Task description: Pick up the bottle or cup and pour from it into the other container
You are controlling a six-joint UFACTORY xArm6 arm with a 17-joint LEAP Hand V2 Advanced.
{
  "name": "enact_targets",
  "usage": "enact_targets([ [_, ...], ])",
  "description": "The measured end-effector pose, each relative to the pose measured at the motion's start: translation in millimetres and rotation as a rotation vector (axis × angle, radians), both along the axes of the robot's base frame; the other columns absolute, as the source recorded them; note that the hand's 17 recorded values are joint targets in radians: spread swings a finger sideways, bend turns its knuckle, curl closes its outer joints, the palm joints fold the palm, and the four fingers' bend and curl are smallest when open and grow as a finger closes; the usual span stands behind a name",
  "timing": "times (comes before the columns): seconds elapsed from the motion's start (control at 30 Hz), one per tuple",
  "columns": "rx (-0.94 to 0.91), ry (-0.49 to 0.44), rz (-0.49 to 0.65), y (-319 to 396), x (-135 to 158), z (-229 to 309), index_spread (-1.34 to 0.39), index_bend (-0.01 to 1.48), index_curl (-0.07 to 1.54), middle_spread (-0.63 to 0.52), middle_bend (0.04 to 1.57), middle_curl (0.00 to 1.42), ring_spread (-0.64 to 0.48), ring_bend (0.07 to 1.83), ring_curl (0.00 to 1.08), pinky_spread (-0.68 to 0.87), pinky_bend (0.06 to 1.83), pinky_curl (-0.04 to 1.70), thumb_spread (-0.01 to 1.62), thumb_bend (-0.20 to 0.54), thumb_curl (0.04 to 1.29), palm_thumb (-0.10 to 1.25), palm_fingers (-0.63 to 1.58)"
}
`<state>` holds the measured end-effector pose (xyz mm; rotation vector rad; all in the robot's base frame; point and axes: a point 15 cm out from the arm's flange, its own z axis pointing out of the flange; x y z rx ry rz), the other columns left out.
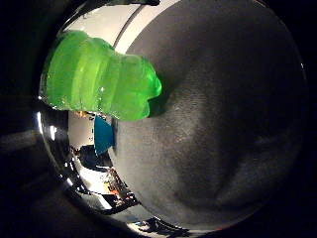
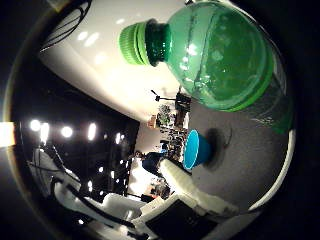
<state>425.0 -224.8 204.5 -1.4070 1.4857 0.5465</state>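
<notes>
In your little-finger view, the bottle (image 1: 101, 79) sits close against the palm, its green ribbed body upright over the grey table (image 1: 223, 124). In your thumb view, the same bottle fills the upper part, cap (image 2: 135, 44) on, close to the palm. The blue cup (image 2: 196, 149) stands on the table, well apart. A white finger (image 2: 192, 192) reaches in; you cannot tell whether the fingers grip.
</notes>
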Motion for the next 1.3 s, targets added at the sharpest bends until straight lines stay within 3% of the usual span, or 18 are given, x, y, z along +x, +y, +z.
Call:
enact_targets([
  [0.2, 0.001, -0.011, 0.023, 18.3, 7.0, 6.0, -0.23, 0.15, 0.28, 0.05, 0.23, 0.34, 0.15, 0.36, 0.26, 0.43, 0.68, 0.08, 0.95, -0.028, 0.32, 0.53, 0.15],
  [0.43, 0.002, -0.014, 0.047, 29.4, 11.8, 5.8, -0.2, 0.15, 0.26, -0.05, 0.33, 0.37, 0.03, 0.58, 0.3, 0.34, 0.76, 0.04, 0.95, -0.023, 0.33, 0.6, 0.38],
  [0.6, 0.012, -0.009, 0.05, 34.3, 10.7, 3.9, -0.23, 0.18, 0.28, -0.12, 0.47, 0.43, -0.08, 0.76, 0.34, 0.09, 0.87, -0.01, 0.95, -0.023, 0.34, 0.65, 0.6],
  [0.73, 0.013, -0.012, 0.053, 36.6, 11.6, 4.9, -0.28, 0.18, 0.3, -0.19, 0.6, 0.51, -0.18, 0.94, 0.41, -0.24, 1.07, 0.02, 0.95, -0.019, 0.35, 0.7, 0.85],
  [0.8, 0.014, -0.011, 0.055, 37.9, 11.7, 4.5, -0.31, 0.22, 0.34, -0.22, 0.64, 0.55, -0.2, 0.97, 0.43, -0.33, 1.13, 0.04, 0.95, -0.021, 0.36, 0.72, 0.93],
  [0.9, 0.015, -0.01, 0.057, 38.7, 11.9, 3.9, -0.38, 0.32, 0.44, -0.25, 0.73, 0.64, -0.23, 1.03, 0.49, -0.42, 1.23, 0.11, 0.94, -0.018, 0.37, 0.78, 1.09],
  [1.0, 0.017, -0.011, 0.056, 39.0, 12.0, 3.8, -0.42, 0.53, 0.58, -0.28, 0.84, 0.74, -0.25, 1.13, 0.55, -0.38, 1.35, 0.19, 0.92, 0.0, 0.41, 0.89, 1.16],
  [1.17, 0.037, -0.047, 0.042, 40.9, 18.3, 10.7, -0.42, 0.88, 0.85, -0.31, 1.03, 0.94, -0.27, 1.3, 0.69, -0.24, 1.62, 0.35, 0.85, -0.003, 0.5, 1.1, 1.06],
  [1.3, 0.036, -0.058, 0.037, 42.9, 18.0, 15.2, -0.38, 1.0, 0.96, -0.29, 1.13, 1.02, -0.28, 1.34, 0.77, -0.19, 1.68, 0.42, 0.84, -0.01, 0.54, 1.15, 1.0],
])
